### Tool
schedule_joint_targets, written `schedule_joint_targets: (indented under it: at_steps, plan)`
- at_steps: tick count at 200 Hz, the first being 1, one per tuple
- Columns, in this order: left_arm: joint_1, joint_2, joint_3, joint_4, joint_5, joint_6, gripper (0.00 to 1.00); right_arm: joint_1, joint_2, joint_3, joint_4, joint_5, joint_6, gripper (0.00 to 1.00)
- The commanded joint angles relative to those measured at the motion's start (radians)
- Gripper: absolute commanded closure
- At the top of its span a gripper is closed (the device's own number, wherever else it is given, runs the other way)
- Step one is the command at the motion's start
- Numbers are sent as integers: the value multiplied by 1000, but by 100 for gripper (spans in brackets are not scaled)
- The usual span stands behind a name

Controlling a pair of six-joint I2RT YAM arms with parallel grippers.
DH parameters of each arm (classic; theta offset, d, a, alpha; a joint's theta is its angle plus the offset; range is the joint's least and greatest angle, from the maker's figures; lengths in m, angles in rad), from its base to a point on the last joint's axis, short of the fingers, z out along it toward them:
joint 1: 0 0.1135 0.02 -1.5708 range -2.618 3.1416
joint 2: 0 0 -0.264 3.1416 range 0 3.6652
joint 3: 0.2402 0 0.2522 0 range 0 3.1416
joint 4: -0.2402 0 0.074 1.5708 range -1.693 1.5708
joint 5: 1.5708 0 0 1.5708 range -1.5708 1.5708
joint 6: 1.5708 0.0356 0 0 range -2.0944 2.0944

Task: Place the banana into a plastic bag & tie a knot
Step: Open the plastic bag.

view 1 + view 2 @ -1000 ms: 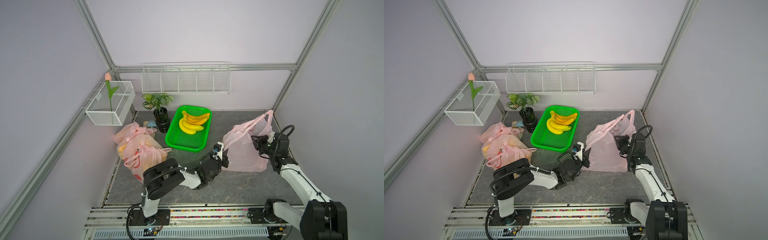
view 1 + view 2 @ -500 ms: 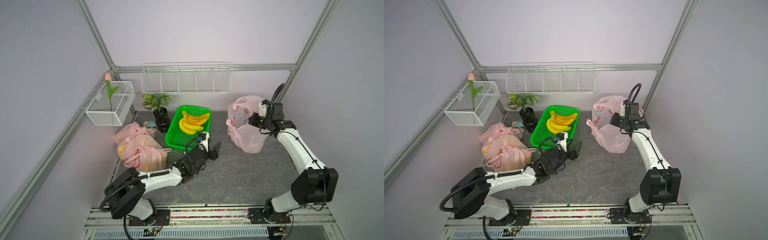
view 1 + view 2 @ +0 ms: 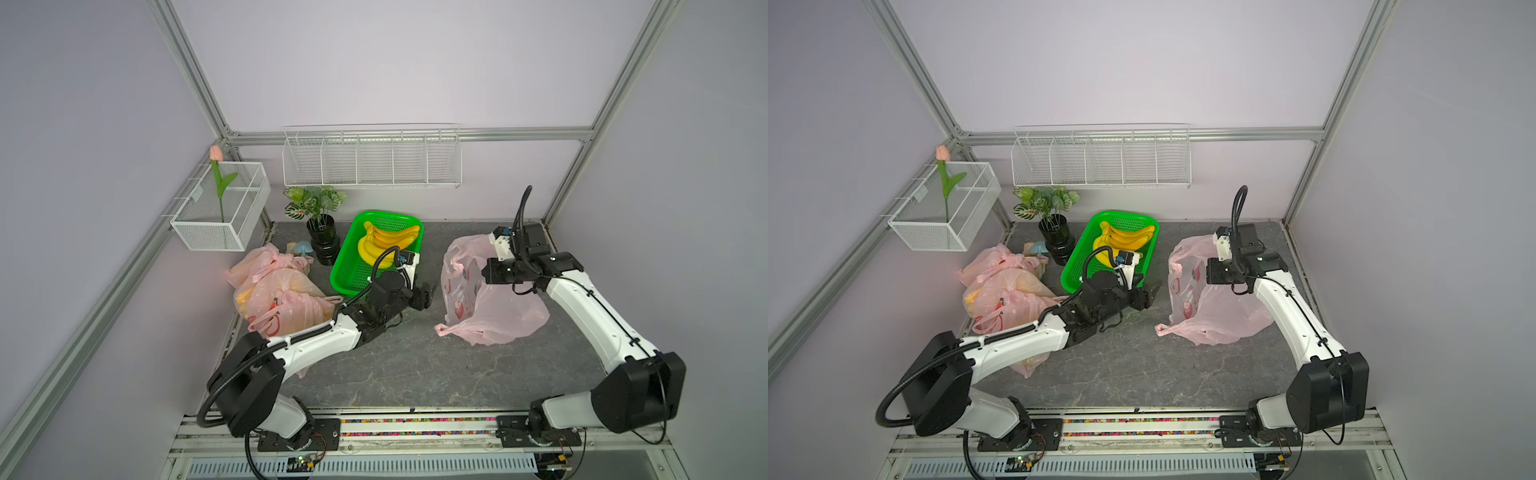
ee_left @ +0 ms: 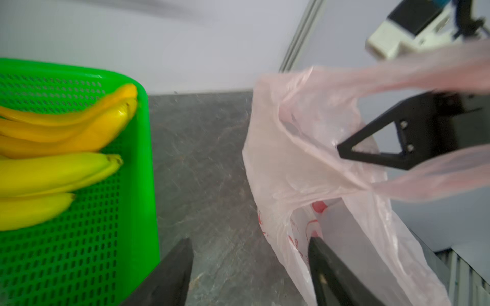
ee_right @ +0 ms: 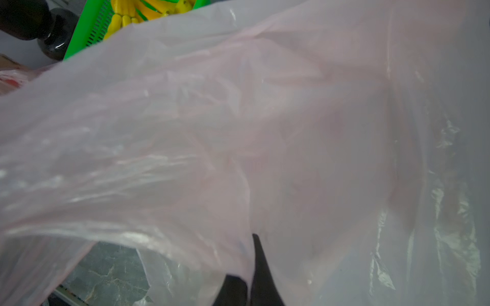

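A bunch of yellow bananas (image 3: 386, 245) (image 3: 1124, 241) (image 4: 66, 148) lies in the green basket (image 3: 353, 274) (image 3: 1075, 274) (image 4: 127, 212) at the back. To its right an empty pink plastic bag (image 3: 498, 311) (image 3: 1221, 316) (image 4: 305, 159) (image 5: 265, 119) sags onto the table. My right gripper (image 3: 485, 274) (image 3: 1209, 274) (image 4: 344, 152) (image 5: 249, 265) is shut on the bag's upper rim and holds its mouth up. My left gripper (image 3: 428, 293) (image 3: 1152, 293) (image 4: 249, 241) stands open between basket and bag, holding nothing. One of its fingers (image 4: 326, 265) is right beside the bag's side.
Several filled, tied pink bags (image 3: 282, 295) (image 3: 1005, 291) lie at the left under my left arm. A potted plant (image 3: 322, 241) stands behind them beside the basket. A wire box (image 3: 224, 208) hangs on the left wall and a wire shelf (image 3: 372, 158) on the back wall.
My left gripper has opened and drawn slightly back from the bag. The right arm lifted the bag toward the back, then brought it down again, its bottom resting on the table.
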Motion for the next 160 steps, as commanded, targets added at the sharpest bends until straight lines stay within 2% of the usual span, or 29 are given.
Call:
schedule_joint_targets:
  at_steps: [1,28,46,86,105,116,133,160]
  plan:
    - [-23,21,-50,145,134,-86,22,9,-24,-57,19,-48,-6,93]
    - [-27,85,-59,204,167,-139,19,24,-63,-95,60,-79,10,93]
    - [-27,135,-34,235,209,-177,28,33,-92,-123,91,-104,14,93]
    - [-26,212,19,194,103,-200,67,17,-188,-177,123,-140,36,93]
    - [-24,208,15,159,25,-202,89,-26,-252,-191,107,-128,63,93]
    - [-21,208,16,127,-27,-215,99,-99,-290,-201,102,-127,85,93]
    - [-4,211,18,95,-55,-245,100,-171,-337,-212,93,-119,120,93]
    - [12,227,47,92,-43,-233,100,-189,-370,-219,84,-76,130,93]
